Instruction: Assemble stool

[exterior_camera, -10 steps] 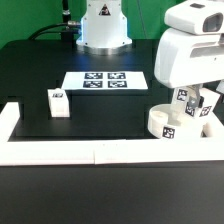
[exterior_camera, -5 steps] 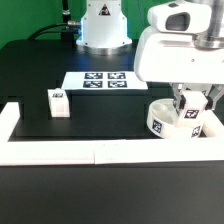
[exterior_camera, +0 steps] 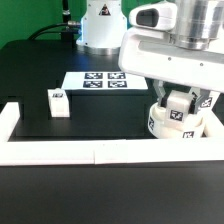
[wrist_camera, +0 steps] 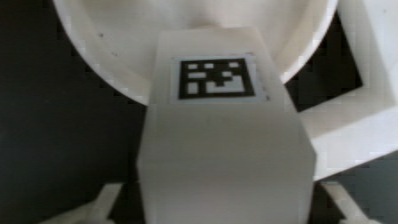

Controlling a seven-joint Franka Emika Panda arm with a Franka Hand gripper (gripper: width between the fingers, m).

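The round white seat [exterior_camera: 160,127] lies at the exterior view's right, against the front rail, with a tag on its side wall. My gripper [exterior_camera: 180,104] hangs right over it, shut on a white leg block [exterior_camera: 178,114] whose tag faces the camera. In the wrist view the held leg [wrist_camera: 217,140] fills the middle, one finger [wrist_camera: 100,200] on each side of it, and the seat's rim [wrist_camera: 103,50] curves behind it. Whether the leg touches the seat is hidden. Another leg block [exterior_camera: 58,101] stands alone at the exterior view's left.
The marker board [exterior_camera: 98,80] lies flat at the back, in front of the robot base [exterior_camera: 103,25]. A long white rail [exterior_camera: 80,152] runs along the front, with a short arm [exterior_camera: 8,122] at the exterior view's left.
The arm has swung toward the exterior view's left and stayed level over the seat, carrying the leg block. Its body now hides more of the marker board. The lone leg block has not moved.
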